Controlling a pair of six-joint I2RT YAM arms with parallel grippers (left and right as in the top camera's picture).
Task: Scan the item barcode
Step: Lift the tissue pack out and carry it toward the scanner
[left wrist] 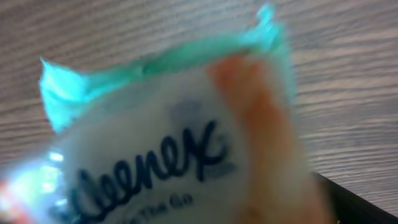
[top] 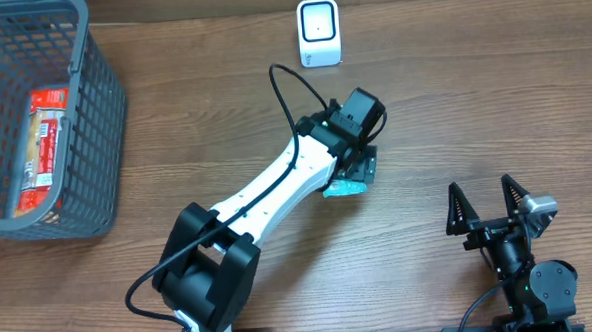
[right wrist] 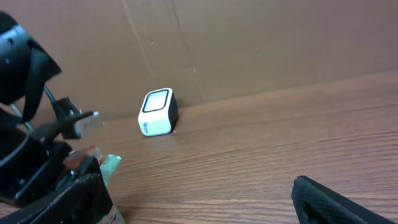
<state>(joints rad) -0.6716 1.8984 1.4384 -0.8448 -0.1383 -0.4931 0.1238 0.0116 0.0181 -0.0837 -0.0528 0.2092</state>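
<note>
The item is a Kleenex tissue pack (top: 343, 188), white with teal ends, held in my left gripper above the wooden table. It fills the left wrist view (left wrist: 180, 143), blurred and very close. My left gripper (top: 360, 167) is around it; one dark finger (left wrist: 368, 203) shows just past the pack's right side, and the jaws are closed on it. The barcode is not visible. The white scanner (top: 318, 33) stands at the back of the table, also seen in the right wrist view (right wrist: 158, 112). My right gripper (top: 488, 213) rests open and empty at the front right.
A grey plastic basket (top: 94, 125) at the far left holds a red snack pack (top: 47, 145). A cardboard wall (right wrist: 261, 43) rises behind the scanner. The left arm's white link (top: 277, 187) crosses the table's middle, with a black cable (top: 285, 96) looping above it.
</note>
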